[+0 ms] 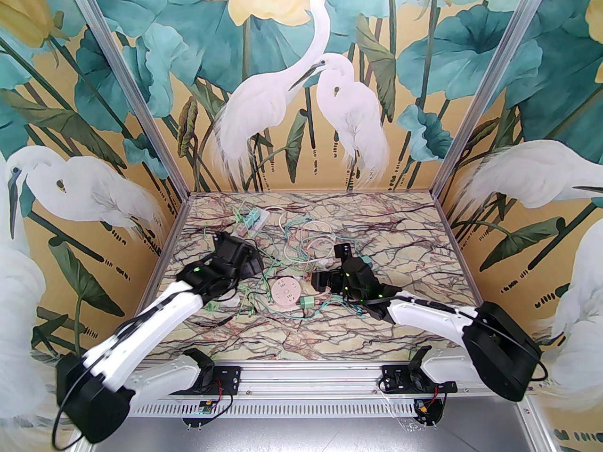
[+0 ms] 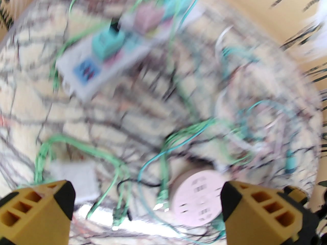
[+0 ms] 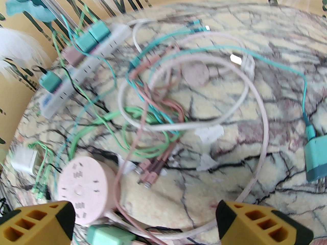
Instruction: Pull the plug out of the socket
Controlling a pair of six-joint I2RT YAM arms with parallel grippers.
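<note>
A white power strip (image 1: 252, 221) lies at the back left of the table, with teal and pink plugs seated in it. In the blurred left wrist view the strip (image 2: 102, 68) carries a teal plug (image 2: 107, 42) and a pink plug (image 2: 148, 18). My left gripper (image 2: 148, 203) is open and holds nothing; it hovers short of the strip, above a loose white plug (image 2: 74, 177). My right gripper (image 3: 145, 218) is also open, over a round pink socket (image 3: 84, 185) and a green plug (image 3: 107, 236). The right wrist view shows the strip (image 3: 84, 68) with several plugs.
Tangled green, teal, pink and white cables (image 1: 301, 247) cover the table's middle. The round pink socket (image 1: 286, 292) and a green plug (image 1: 307, 302) sit between the two arms. A loose teal plug (image 3: 315, 159) lies to the right. Painted walls enclose the table on three sides.
</note>
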